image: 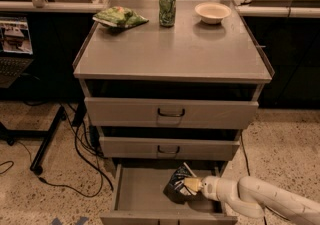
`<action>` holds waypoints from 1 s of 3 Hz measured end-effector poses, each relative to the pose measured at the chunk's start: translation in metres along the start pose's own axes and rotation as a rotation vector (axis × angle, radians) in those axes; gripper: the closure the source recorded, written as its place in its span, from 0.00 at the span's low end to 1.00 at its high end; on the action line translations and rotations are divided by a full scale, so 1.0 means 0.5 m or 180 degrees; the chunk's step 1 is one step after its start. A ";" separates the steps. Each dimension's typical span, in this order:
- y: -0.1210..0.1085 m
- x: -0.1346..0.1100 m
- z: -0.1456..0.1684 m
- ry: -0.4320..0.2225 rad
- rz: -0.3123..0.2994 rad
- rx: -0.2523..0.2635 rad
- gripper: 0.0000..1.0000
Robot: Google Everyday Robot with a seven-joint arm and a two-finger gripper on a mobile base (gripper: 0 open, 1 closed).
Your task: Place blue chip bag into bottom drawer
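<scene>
The blue chip bag [178, 183], dark navy and crumpled, is inside the open bottom drawer [142, 194], right of its middle. My gripper [192, 185] reaches in from the lower right on a white arm, and its tip is against the bag's right side. The bag looks low in the drawer; I cannot tell whether it rests on the grey floor. The two upper drawers with black handles are pulled out slightly.
On the cabinet top stand a green chip bag [120, 17], a green soda can [167, 8] and a white bowl [213, 12]. Cables [75, 159] and a black stand base lie on the floor at the left. A laptop [15, 44] is at the far left.
</scene>
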State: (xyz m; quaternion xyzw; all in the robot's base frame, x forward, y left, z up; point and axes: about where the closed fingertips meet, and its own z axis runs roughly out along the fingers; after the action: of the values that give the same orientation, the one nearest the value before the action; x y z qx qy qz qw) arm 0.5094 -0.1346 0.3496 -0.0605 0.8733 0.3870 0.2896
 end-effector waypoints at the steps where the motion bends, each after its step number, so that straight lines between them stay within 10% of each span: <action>1: -0.029 -0.008 0.054 0.0192 0.0039 0.0018 1.00; 3: -0.038 -0.003 0.080 0.0268 0.0068 0.0104 1.00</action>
State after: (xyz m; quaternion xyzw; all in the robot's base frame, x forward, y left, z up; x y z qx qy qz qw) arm 0.5354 -0.1197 0.3172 -0.0626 0.8915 0.3729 0.2494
